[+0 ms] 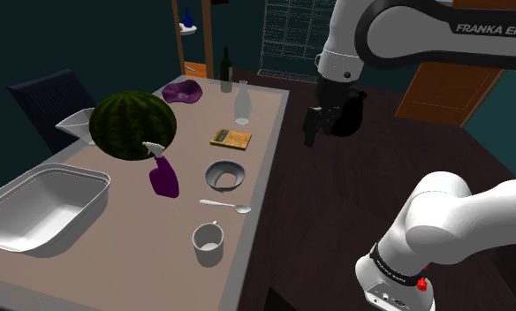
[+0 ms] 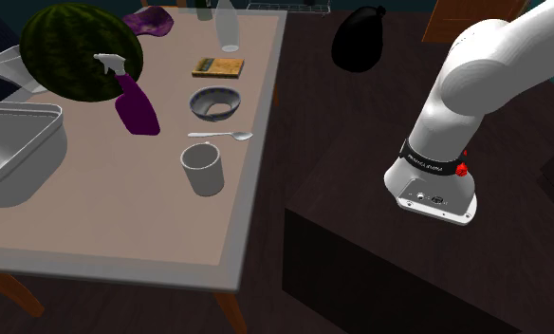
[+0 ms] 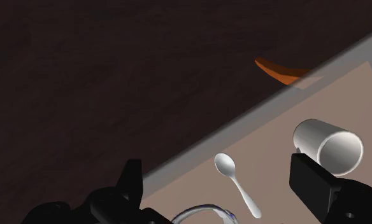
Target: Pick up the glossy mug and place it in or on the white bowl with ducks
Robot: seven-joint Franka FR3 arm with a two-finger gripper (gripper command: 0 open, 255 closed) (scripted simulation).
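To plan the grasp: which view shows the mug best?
The second exterior view: the mug stands near and whole, its open top clear. The shoulder view shows it whole but smaller; in the wrist view a pincer finger covers part of it.

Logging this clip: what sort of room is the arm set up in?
Probably a home dining room or kitchen: a table with a chair beside it, laid with a watermelon, mug, spoon and bowl.
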